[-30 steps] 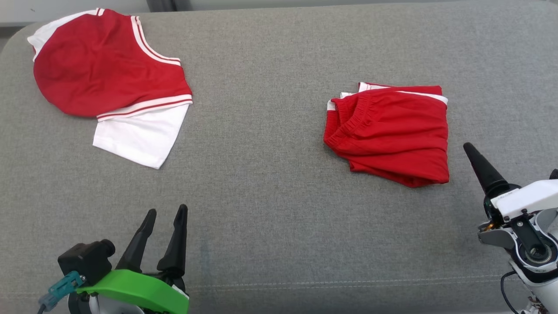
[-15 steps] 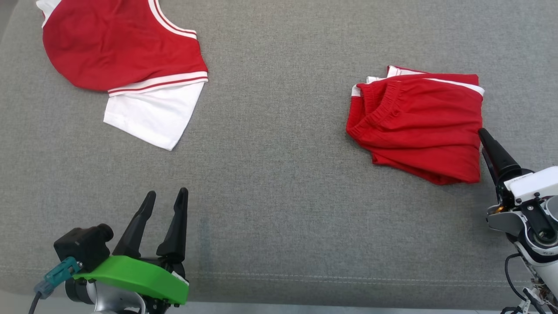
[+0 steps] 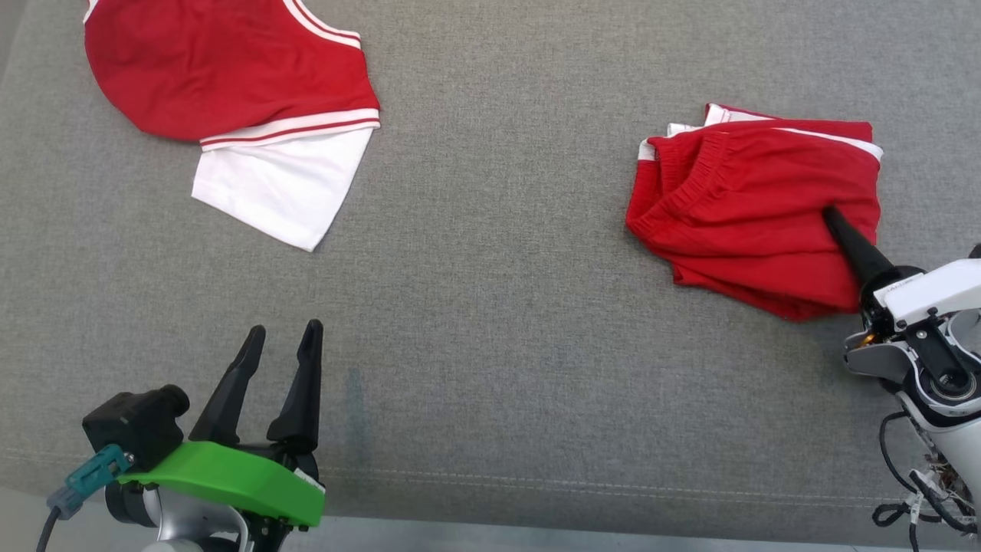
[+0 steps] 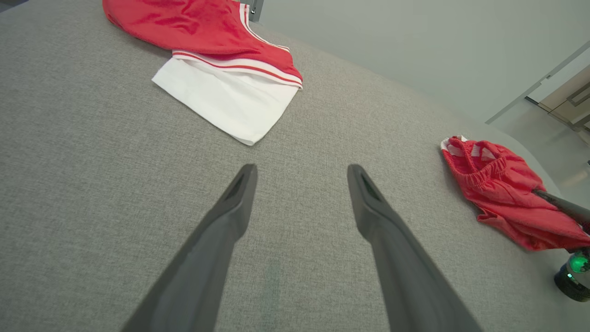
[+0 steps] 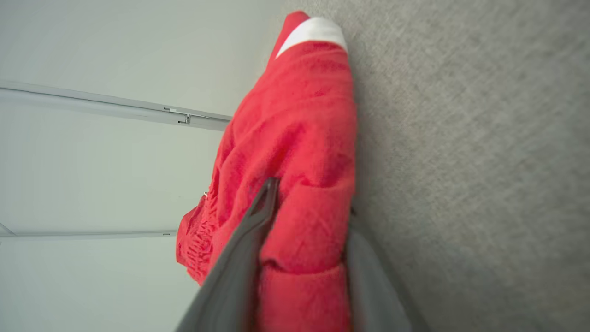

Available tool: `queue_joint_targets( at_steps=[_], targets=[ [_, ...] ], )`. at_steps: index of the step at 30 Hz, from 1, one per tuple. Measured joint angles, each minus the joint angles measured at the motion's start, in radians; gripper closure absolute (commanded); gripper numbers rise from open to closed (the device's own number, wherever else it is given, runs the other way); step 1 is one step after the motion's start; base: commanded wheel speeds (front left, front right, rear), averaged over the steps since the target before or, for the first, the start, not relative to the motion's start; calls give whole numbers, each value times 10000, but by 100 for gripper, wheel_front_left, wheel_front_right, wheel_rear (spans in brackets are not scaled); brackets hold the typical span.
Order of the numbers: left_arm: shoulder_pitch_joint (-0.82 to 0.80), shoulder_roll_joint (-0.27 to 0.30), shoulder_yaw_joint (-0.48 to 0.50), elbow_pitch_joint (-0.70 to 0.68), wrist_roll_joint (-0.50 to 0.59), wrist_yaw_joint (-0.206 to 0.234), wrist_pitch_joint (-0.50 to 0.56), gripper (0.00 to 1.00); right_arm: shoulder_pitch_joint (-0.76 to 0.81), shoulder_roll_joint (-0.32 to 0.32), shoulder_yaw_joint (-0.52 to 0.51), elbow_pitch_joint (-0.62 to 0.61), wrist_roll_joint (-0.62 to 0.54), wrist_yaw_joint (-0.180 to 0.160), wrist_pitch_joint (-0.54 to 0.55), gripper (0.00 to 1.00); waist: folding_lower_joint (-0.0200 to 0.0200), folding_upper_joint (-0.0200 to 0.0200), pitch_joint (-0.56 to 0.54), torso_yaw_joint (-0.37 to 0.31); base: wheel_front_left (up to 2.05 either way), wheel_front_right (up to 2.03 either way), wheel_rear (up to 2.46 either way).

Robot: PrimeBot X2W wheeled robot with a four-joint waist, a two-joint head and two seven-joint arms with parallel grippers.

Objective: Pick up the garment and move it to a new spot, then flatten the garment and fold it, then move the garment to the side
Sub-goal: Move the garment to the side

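Note:
The garment (image 3: 736, 207), folded red shorts with white trim, lies at the right of the grey cushion (image 3: 490, 322). My right gripper (image 3: 831, 218) comes in from the shorts' right edge, one dark finger lying on top of the cloth. In the right wrist view the folded shorts (image 5: 295, 138) are pinched between the two fingers of that gripper (image 5: 311, 203), the lower one under the fold. My left gripper (image 3: 285, 330) stands open and empty near the cushion's front left. The left wrist view shows that gripper (image 4: 302, 168) over bare cushion, the shorts (image 4: 498, 184) far to its right.
A red and white jersey (image 3: 230, 69) lies spread at the back left, also in the left wrist view (image 4: 207, 27). The cushion's front seam (image 3: 536, 481) runs beneath both arms. Bare grey fabric stretches between the two garments.
My right gripper has moved from beside the shorts onto their right edge and closed on the fold. The head camera has shifted. The left gripper stays open.

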Motion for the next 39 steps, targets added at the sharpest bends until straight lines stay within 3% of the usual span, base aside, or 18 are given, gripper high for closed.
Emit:
queue_joint_targets(
  at_steps=[9,14,21,31,39],
  targets=[
    [-3,0,84,-75,0,2,65,0,-1056,-1478,612,67,-1049,-48,1127,100,0,0,157,73,0,0,0],
    [-6,36,138,-79,10,6,169,0,-2143,-2353,754,104,-1682,-439,1722,100,0,0,282,70,0,0,0],
    [-38,359,330,-345,153,13,435,0,-3226,-3103,909,529,-2543,-991,2144,100,0,0,488,-14,0,0,0],
    [-188,650,842,-729,299,33,769,0,-3533,-3162,1361,1183,-3127,-1235,2514,100,0,0,876,-289,0,0,0],
    [-188,809,1361,-1032,299,46,1045,0,-3763,-2736,1453,1753,-3162,-1262,2558,100,0,0,1109,-877,0,0,0]
  ],
)
